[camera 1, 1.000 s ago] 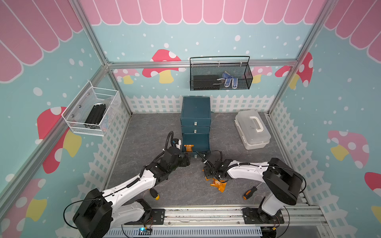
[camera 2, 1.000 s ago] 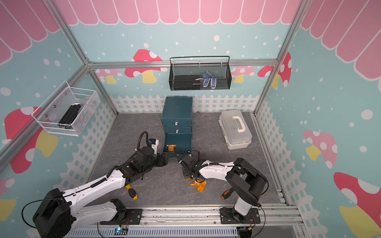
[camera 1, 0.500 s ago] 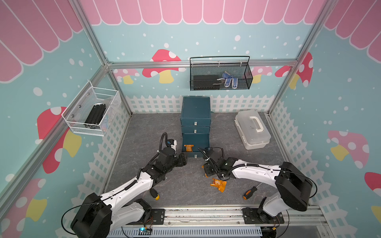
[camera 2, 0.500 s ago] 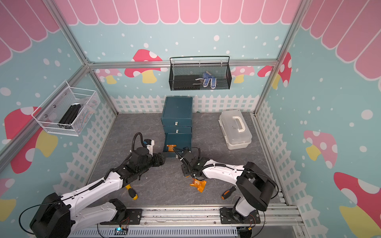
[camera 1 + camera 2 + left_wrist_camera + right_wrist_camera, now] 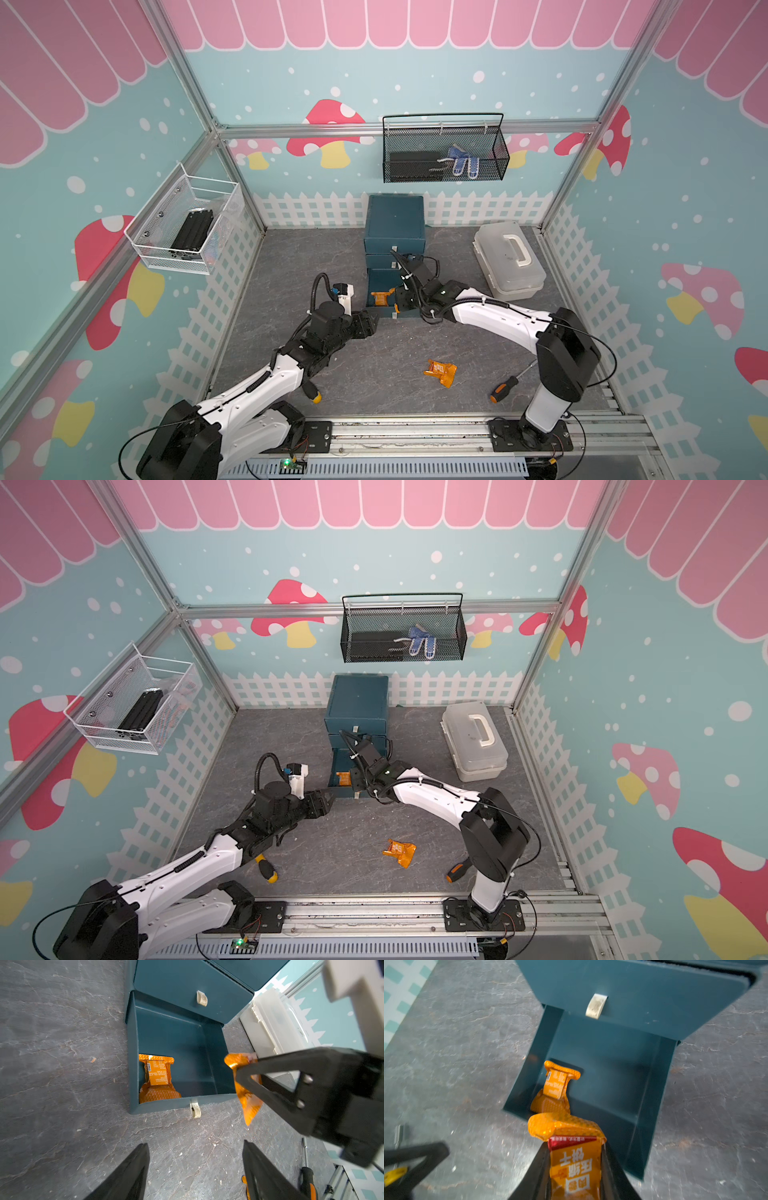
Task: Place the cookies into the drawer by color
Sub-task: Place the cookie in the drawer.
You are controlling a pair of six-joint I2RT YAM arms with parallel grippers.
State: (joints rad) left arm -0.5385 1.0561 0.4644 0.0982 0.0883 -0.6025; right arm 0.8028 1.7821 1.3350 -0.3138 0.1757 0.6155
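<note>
Centre of frame, both top views: teal drawer cabinet (image 5: 395, 220), its bottom drawer (image 5: 182, 1103) standing open.

Right gripper (image 5: 574, 1145) was clamped tight on an orange packet (image 5: 573, 1167), holding it over the drawer's front right corner as a top view showed it.

A second orange packet (image 5: 158, 1076) lay inside, in the drawer's front left corner.

Left gripper (image 5: 195, 1144) hung with its jaws wide apart, holding nothing, just in front of the drawer, left of centre.

A third orange packet (image 5: 440, 371) lay on the grey floor (image 5: 316, 257), lower centre of frame.
</note>
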